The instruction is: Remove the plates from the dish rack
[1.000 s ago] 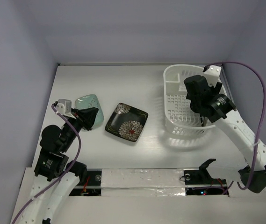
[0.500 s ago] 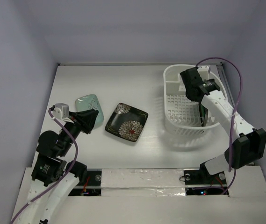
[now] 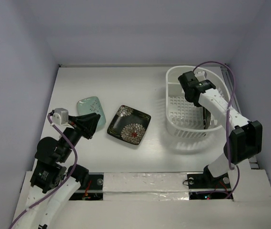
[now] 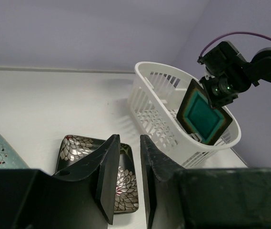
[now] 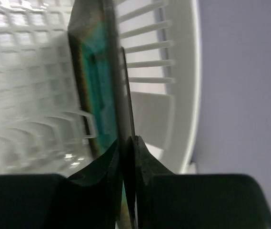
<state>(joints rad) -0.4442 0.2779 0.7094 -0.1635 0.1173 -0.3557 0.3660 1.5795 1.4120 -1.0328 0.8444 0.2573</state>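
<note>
The white table (image 3: 125, 86) is carrying everything, with purple-grey walls (image 3: 140, 28) closing it in. The white slotted dish rack (image 3: 173, 72) is sitting at the table's far right, its rounded end pointing away from the arms.

Inside the rack, along its right wall, the brown-rimmed plate (image 4: 203, 114) with a teal centre is standing on edge, turned corner-up like a diamond, with its lower part below the rack's rim. I cannot tell whether it is touching the grid floor.

The black flowered plate (image 3: 129, 125) is lying flat on the table left of the rack and well apart from it. The mint-green plate (image 3: 88, 105) is lying flat just beside it, further left.

The right gripper (image 5: 128, 143) is reaching into the rack from above, and its fingers (image 5: 142, 157) are pinching the upper edge of the brown-rimmed plate, one on each face.

The left gripper (image 3: 91, 121) is hanging over the near edge of the mint-green plate. Its fingers (image 4: 109, 162) are standing slightly apart with a narrow gap between them, gripping nothing, and the black flowered plate is showing through that gap in the left wrist view.
</note>
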